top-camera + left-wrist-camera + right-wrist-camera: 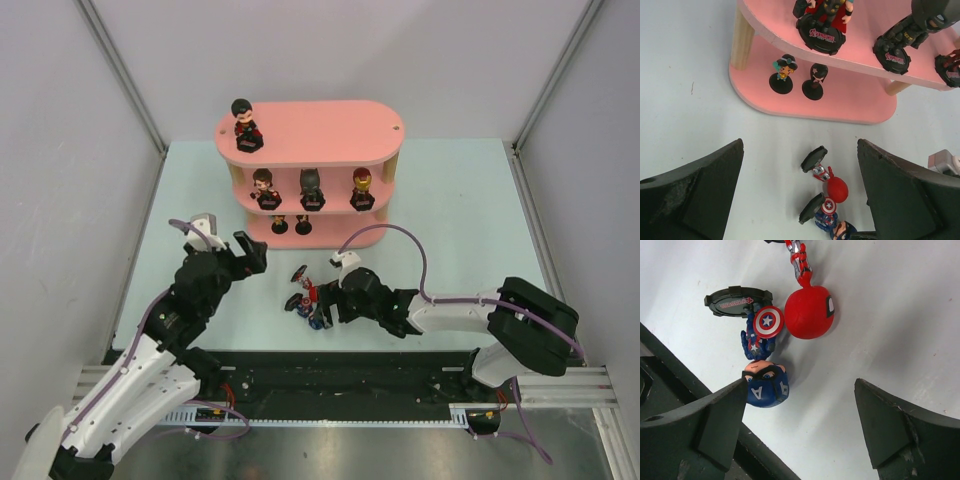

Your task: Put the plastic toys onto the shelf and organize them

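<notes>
Plastic toys, small big-headed superhero figurines on round black bases, are mostly up on the pink three-tier shelf [330, 120] with light wooden posts, which stands at the far middle of the pale table [450, 200]. A dark-haired figurine [243, 125] stands upright at the left end of the top board. Three more stand in a row on the middle board: a brown-haired figurine [264, 188], a black-masked figurine [312, 187] and a red-gold figurine [362, 187]. On the bottom board, left of its middle, a small figure [782, 75] in teal and a dark small figure [815, 80] stand side by side.

Two toys are not yet shelved. A red-headed figurine [809, 311] and a blue-headed figurine with a round star shield [760, 347] lie tipped over on the table in front of the shelf, close against each other.

The right gripper [801, 390] hovers low over this pair with its fingers spread wide and nothing between them; the blue head lies just beside one finger [705, 425]. The left gripper [800, 150] hangs to the left of the pair, facing the shelf, with its fingers also wide and empty.

I judge the job about three quarters done: six toys are placed and two are left. Each of those needs picking up, righting and setting on a free spot. The top board has the most room.
</notes>
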Controlling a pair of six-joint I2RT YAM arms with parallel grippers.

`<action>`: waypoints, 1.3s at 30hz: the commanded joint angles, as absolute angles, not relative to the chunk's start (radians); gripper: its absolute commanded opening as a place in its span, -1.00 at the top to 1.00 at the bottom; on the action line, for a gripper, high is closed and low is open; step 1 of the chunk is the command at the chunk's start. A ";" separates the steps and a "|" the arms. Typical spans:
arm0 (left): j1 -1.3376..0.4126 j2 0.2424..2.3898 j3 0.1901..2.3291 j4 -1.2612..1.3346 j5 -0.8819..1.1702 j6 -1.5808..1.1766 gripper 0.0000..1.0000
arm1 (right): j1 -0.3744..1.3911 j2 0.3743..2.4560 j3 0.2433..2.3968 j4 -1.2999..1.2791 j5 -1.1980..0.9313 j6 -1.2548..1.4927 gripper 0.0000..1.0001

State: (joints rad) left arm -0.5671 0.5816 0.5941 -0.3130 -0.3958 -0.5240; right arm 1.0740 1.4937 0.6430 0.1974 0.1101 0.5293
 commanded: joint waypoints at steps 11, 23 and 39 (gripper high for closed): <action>-0.569 0.638 0.597 -0.226 -0.328 -0.517 -0.99 | 1.091 1.554 0.666 0.314 0.011 0.505 -0.77; -0.569 0.646 0.592 -0.238 -0.322 -0.518 -1.00 | 1.088 1.617 0.666 0.383 -0.054 0.512 -0.50; -0.569 0.653 0.591 -0.235 -0.302 -0.523 -1.00 | 1.080 1.617 0.666 0.374 -0.092 0.488 0.45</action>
